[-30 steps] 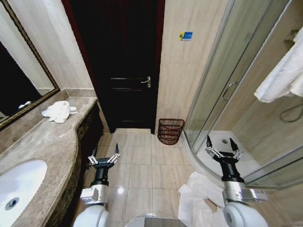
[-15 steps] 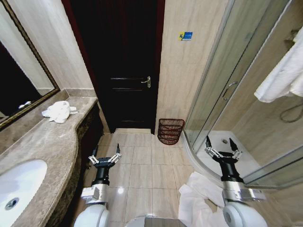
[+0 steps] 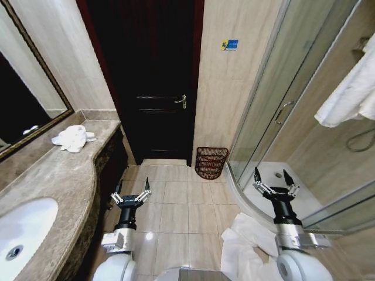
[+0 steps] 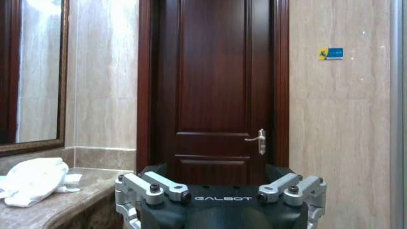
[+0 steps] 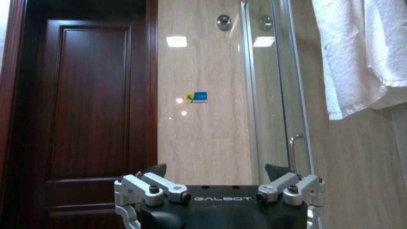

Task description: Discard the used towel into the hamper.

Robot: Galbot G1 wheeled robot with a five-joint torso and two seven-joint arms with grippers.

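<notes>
Hamper (image 3: 211, 162): stands on the tiled floor (image 3: 176, 205) against the wall, between the dark door (image 3: 149, 88) and the glass shower (image 3: 281, 117).
Towel on table: crumpled white towel (image 3: 72, 138) lies at the far end of the stone table (image 3: 53, 175), near the mirror (image 3: 23, 111).
Towel on floor: white cloth (image 3: 249, 243) is heaped beside the shower's curved rim.
Left claw (image 3: 130, 191): spread wide, holding nothing, raised over the floor next to the table.
Right claw (image 3: 273, 181): spread wide, holding nothing, above the shower rim.

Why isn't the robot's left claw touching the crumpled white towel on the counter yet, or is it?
Apart. In the head view the open left gripper hangs over the floor tiles, with counter between it and the towel.
</notes>
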